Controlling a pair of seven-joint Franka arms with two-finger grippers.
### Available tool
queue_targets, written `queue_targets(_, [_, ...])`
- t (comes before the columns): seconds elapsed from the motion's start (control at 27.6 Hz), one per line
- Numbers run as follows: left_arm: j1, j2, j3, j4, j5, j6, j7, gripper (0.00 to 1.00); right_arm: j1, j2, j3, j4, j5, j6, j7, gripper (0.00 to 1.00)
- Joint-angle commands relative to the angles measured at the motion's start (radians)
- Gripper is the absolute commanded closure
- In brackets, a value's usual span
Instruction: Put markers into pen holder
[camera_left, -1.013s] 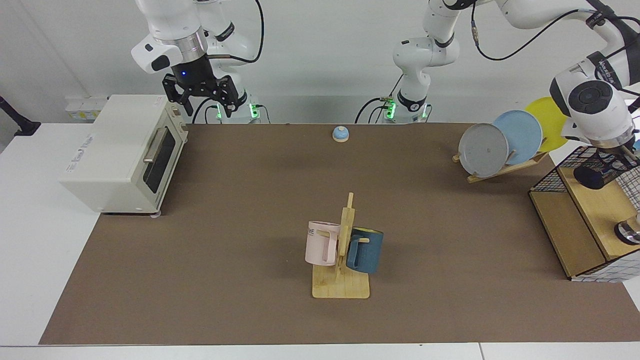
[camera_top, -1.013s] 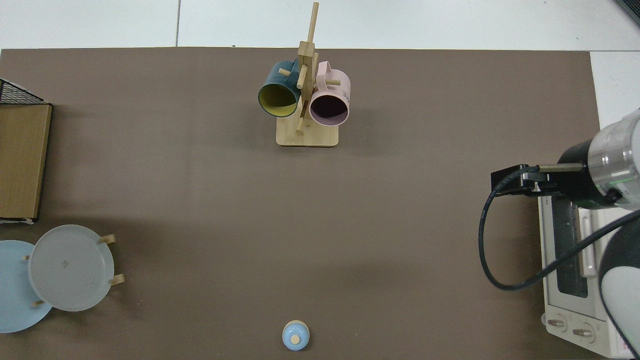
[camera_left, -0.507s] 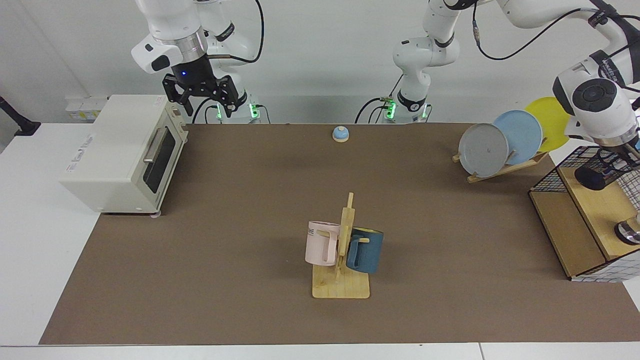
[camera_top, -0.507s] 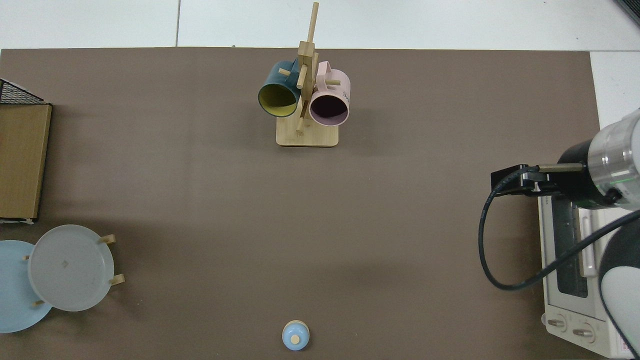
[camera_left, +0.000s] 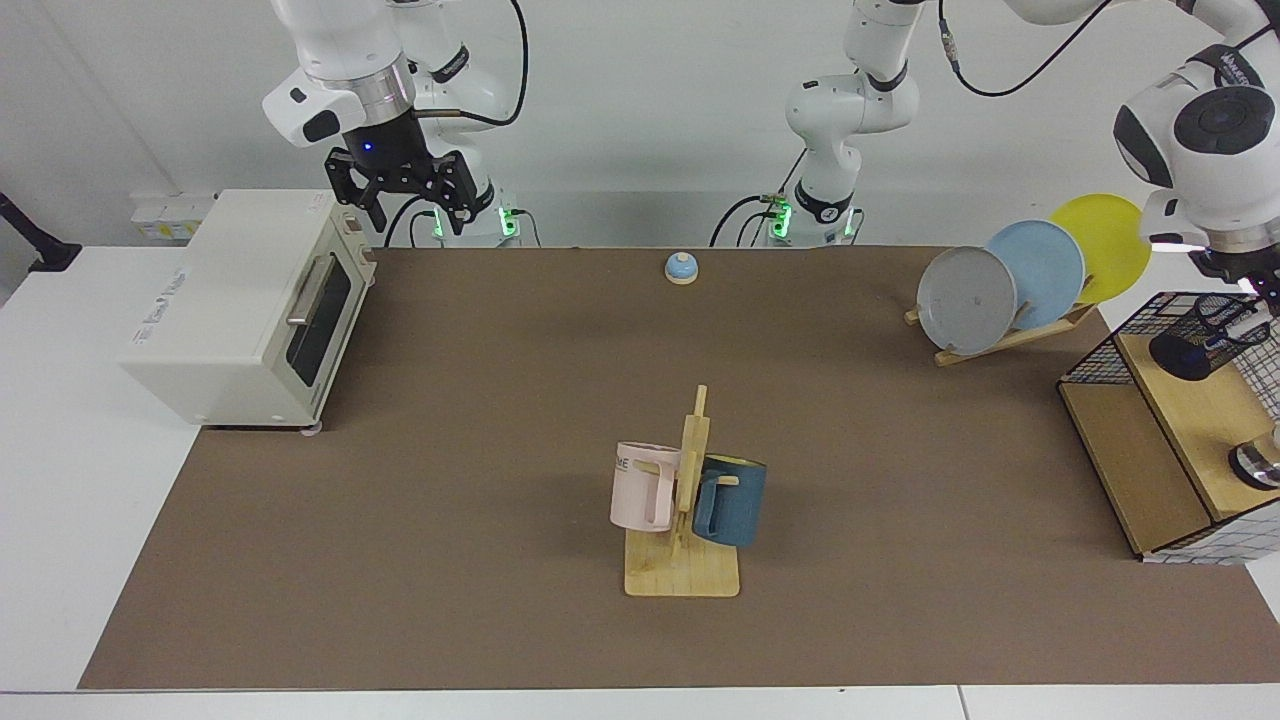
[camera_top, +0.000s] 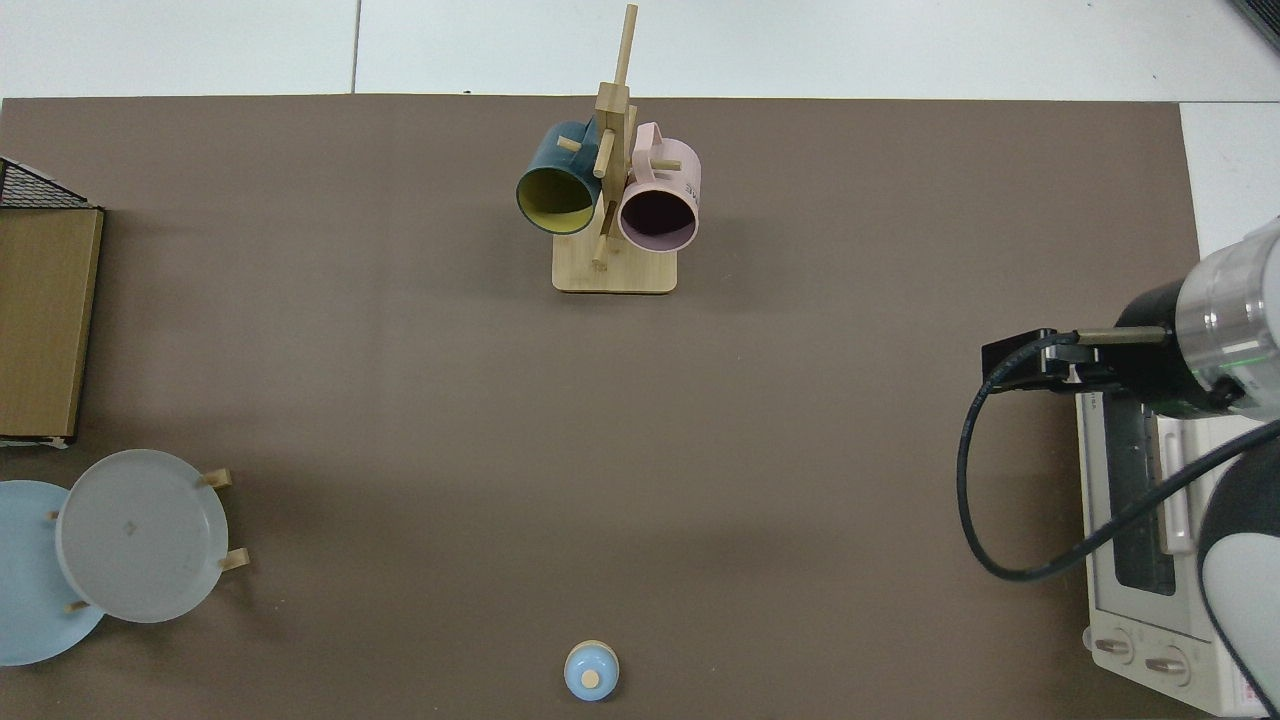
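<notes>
The pen holder (camera_left: 1192, 348), a black wire-mesh cup, rests on the upper wooden shelf of the wire rack at the far right of the facing view. My left gripper (camera_left: 1254, 286) hangs just above and behind it, cut off by the picture's edge. A marker shows in the pen holder in the facing view. My right gripper (camera_left: 405, 203) waits open and empty above the toaster oven's top corner at the back left. From above, the right gripper (camera_top: 1022, 362) sits at the right edge, over the oven.
A white toaster oven (camera_left: 240, 305) stands at the left. A wooden mug tree (camera_left: 688, 520) with a pink mug and a blue mug is mid-table. A small blue bell (camera_left: 681, 267) sits at the back. A plate rack (camera_left: 1010, 290) stands beside the black wire rack (camera_left: 1150, 440).
My left arm has lifted its hand up and slightly to the right, away from the pen holder. The right arm has not moved.
</notes>
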Motion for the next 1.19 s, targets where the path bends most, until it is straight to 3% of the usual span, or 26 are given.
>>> queue_targets(0.0, [-0.014, -0.022, -0.003, 0.032, -0.11, -0.045, -0.004, 0.13, -0.014, 0.002, 0.007, 0.003, 0.016, 0.013, 0.013, 0.0])
queue_targets(0.07, [-0.017, -0.036, -0.005, 0.034, -0.158, -0.054, -0.005, 0.04, -0.014, 0.002, 0.007, 0.003, 0.018, 0.013, 0.013, 0.0])
queue_targets(0.4, [-0.035, -0.099, -0.003, 0.072, -0.443, -0.221, -0.079, 0.01, -0.014, 0.002, 0.007, 0.003, 0.016, 0.013, 0.013, 0.0])
queue_targets(0.65, [-0.051, -0.148, -0.103, 0.072, -0.485, -0.37, -0.431, 0.0, -0.014, 0.002, 0.007, 0.003, 0.018, 0.013, 0.013, 0.0])
queue_targets(0.87, [-0.035, -0.152, -0.18, 0.074, -0.623, -0.439, -0.759, 0.0, -0.014, 0.002, 0.007, 0.003, 0.018, 0.013, 0.015, 0.0])
queue_targets(1.16, [-0.035, -0.178, -0.244, 0.084, -0.66, -0.44, -0.884, 0.0, -0.014, 0.002, 0.007, 0.003, 0.016, 0.013, 0.013, 0.0])
